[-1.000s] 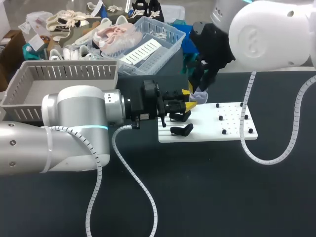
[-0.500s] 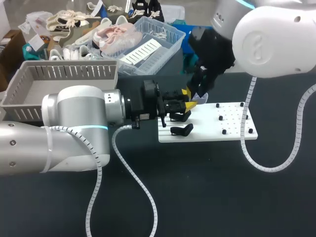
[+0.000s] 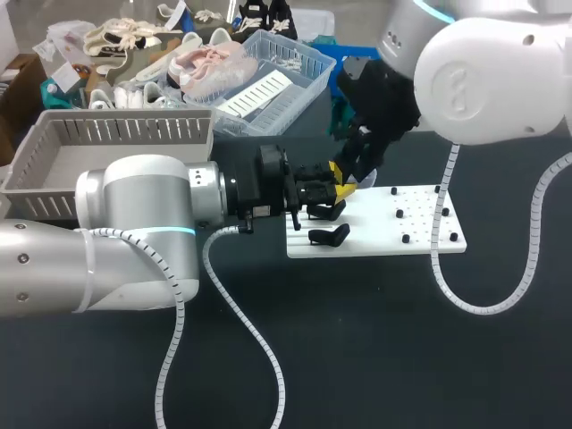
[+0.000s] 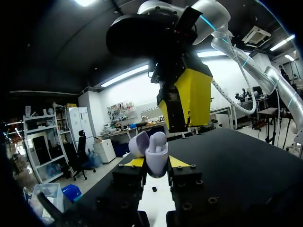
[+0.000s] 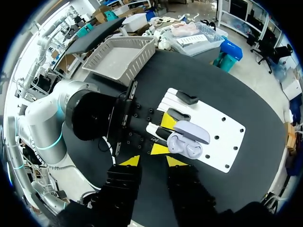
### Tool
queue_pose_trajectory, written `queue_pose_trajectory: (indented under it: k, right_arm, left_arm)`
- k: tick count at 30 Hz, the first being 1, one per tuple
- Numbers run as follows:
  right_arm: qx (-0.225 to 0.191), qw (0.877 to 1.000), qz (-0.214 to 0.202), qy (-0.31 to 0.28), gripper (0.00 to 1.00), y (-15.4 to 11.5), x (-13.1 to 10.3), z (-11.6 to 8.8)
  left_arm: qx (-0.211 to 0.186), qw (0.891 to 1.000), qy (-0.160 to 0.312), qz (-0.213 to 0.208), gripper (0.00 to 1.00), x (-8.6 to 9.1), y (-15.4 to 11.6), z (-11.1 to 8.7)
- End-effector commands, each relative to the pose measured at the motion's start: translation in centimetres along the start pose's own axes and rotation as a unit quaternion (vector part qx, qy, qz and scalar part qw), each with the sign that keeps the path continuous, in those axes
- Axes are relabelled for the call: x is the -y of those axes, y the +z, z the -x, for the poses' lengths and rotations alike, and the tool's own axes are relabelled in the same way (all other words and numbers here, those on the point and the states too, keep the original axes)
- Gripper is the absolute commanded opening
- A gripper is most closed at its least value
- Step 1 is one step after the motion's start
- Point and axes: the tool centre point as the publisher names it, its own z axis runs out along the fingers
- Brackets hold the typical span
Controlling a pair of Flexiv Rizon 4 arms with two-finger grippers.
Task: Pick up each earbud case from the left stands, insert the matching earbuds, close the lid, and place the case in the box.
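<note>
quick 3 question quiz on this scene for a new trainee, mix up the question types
1. True or false: the lid of the earbud case is shut.
2. What holds the earbud case? A) the left gripper B) a person's hand C) nothing, it lies on the table
3. Fill in: ___ black stands sit at the near-left end of the white board.

Key: 1 false, the lid stands open with earbuds showing inside. 2 A, both fingers press on it from two sides. 3 two.
</note>
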Motion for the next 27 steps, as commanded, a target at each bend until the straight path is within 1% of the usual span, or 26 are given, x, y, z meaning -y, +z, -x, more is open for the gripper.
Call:
queue_pose_trajectory:
  k: [1,12,16,18,22,24,27]
  right_arm:
    - [-0.004,1.000,0.002,-0.001,0.28,0.2,0.1,0.6]
    - [-0.005,1.000,-0.001,0.005,0.29,0.1,0.7,0.9]
    - [0.009,1.000,-0.008,0.001,0.29,-1.0,0.6,1.4]
    - [0.017,1.000,-0.015,-0.001,0.31,-1.7,0.8,1.9]
    - [0.035,0.999,-0.028,0.007,0.31,-2.5,2.0,3.4]
    - [0.035,0.999,-0.036,0.010,0.31,-2.4,2.6,4.2]
    - [0.033,0.999,-0.034,0.018,0.31,-1.7,3.7,5.4]
  left_arm:
    - [0.001,1.000,0.001,0.002,0.00,0.0,0.1,0.0]
    - [0.001,1.000,0.001,0.002,0.00,0.0,0.1,0.0]
    - [0.001,1.000,0.001,0.002,0.00,0.0,0.1,0.0]
    - [0.001,1.000,0.001,0.002,0.00,0.0,0.1,0.0]
    - [0.001,1.000,0.001,0.002,0.00,0.0,0.1,0.0]
    - [0.001,1.000,0.001,0.002,0.00,0.0,0.1,0.0]
    - [0.001,1.000,0.001,0.002,0.00,0.0,0.1,0.0]
